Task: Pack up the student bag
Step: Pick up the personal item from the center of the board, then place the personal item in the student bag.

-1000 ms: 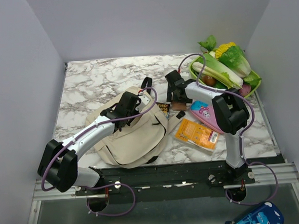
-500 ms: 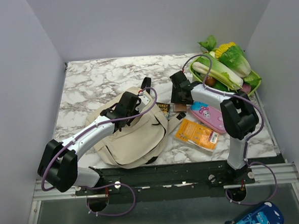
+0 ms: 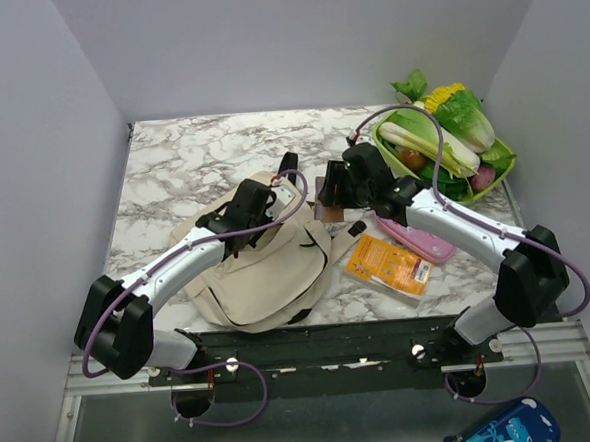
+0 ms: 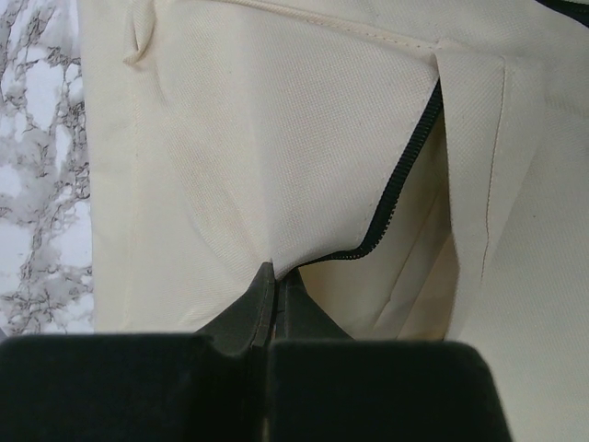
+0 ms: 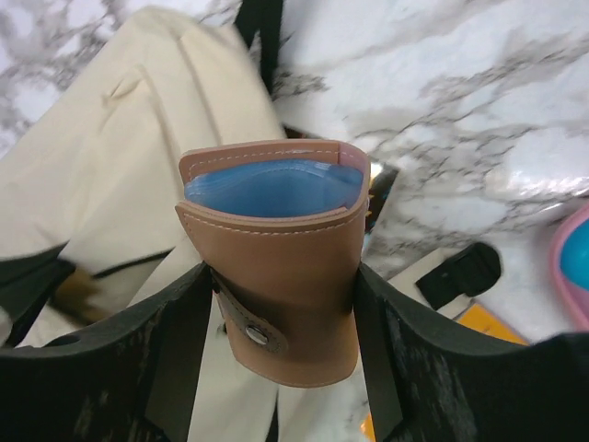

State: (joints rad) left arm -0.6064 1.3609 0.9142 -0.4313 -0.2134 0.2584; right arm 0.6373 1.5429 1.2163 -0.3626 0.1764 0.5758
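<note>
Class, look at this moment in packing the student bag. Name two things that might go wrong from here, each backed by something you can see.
1. The left gripper pinches only a thin fold of the student bag beside the zipper. The fabric may slip out and the opening sag shut.
2. The right gripper holds the brown leather case by its lower part. The zipper slit looks narrow, so the case may catch on its edge or twist in the grip.

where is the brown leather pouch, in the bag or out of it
Out: the pouch is clamped in the right gripper, held in the air beside the bag, not inside it.
</note>
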